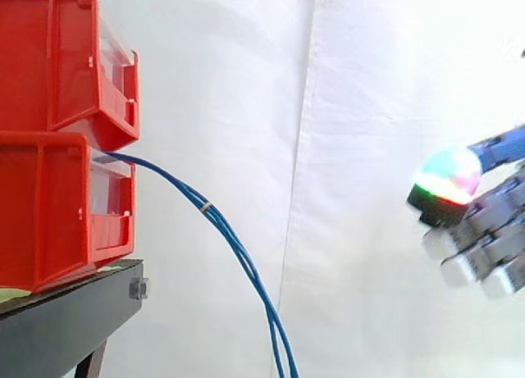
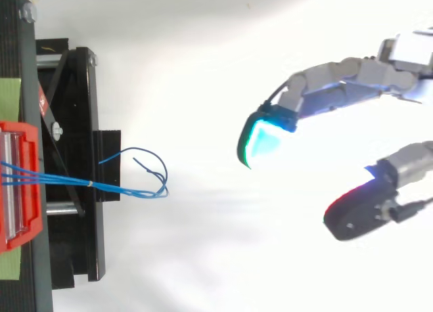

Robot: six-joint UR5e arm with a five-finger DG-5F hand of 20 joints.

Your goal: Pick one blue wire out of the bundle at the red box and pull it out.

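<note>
**Desk:** Where does the blue wire bundle sit?

**Photographer:** The blue wire bundle leaves the front of the lower red bin at the left. It droops down and to the right, past the edge of the black stand. A small yellow tie binds the strands just beyond the bin. Seen from above, the strands fan out of the bin, meet at the tie and end in loose loops right of the stand.

**Desk:** And the hand?

**Photographer:** The hand hangs at the far right before the white curtain, well apart from the wires. From above, its fingers are spread wide. One fingertip pad glows cyan-green and another pad is edged in red, with open air between them. It has hold of nothing. In the side view, a pad glows green over red at the hand's left end.

**Desk:** Anything else on the stand?

**Photographer:** A second red bin is stacked on the lower one.
</note>
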